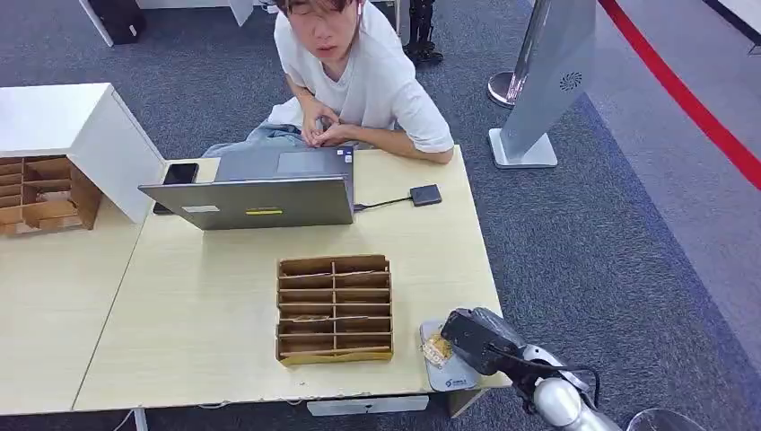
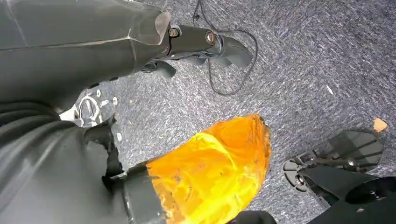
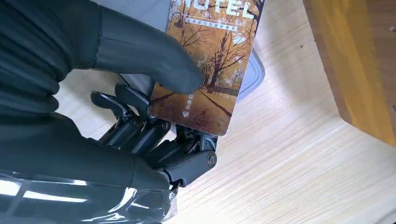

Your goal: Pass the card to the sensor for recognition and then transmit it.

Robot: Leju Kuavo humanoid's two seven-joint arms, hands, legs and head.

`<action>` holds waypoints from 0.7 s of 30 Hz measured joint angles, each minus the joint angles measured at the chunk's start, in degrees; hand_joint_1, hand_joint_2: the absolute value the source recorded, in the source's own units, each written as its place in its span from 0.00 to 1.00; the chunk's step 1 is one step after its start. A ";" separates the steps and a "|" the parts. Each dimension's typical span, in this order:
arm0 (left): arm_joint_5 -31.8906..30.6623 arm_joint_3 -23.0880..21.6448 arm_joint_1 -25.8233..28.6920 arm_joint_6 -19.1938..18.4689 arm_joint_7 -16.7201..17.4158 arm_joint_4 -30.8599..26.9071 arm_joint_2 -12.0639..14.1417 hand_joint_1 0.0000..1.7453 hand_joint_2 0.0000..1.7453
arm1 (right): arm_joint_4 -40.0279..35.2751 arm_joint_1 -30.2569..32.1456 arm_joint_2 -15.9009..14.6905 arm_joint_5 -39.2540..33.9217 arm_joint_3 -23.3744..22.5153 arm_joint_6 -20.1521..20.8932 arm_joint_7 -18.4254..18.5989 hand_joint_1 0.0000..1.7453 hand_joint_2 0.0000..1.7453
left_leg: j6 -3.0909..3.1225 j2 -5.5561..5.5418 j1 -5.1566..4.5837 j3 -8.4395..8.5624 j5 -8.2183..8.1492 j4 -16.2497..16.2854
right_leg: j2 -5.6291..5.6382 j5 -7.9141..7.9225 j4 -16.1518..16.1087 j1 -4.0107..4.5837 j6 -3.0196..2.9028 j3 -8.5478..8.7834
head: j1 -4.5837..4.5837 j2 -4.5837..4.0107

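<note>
The right hand (image 3: 154, 116) is pinching the card (image 3: 205, 70) between thumb and fingers (image 3: 140, 126), holding it over the grey sensor (image 1: 449, 373) at the worktop (image 1: 215, 296) edge. Keep the card flat and close above the sensor. Left hand: state cannot be told.

Head view high on the robot, looking forward and down over the bench (image 1: 215, 341), left wrist view hanging low, facing grey carpet (image 2: 303, 65), right wrist view close over the bench, sharing the hotel card (image 3: 210, 60) with the head view
</note>
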 joint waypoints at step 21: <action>0.48 1.38 0.34 0.31 -0.68 0.00 -0.02 0.00 0.00 | -4.75 1.12 3.50 5.36 -2.71 -6.58 -2.45 1.00 1.00 | 0.00 -0.01 0.00 -0.02 0.00 0.00 | -0.01 -0.01 0.00 0.00 0.00 -0.01 | -0.02 0.00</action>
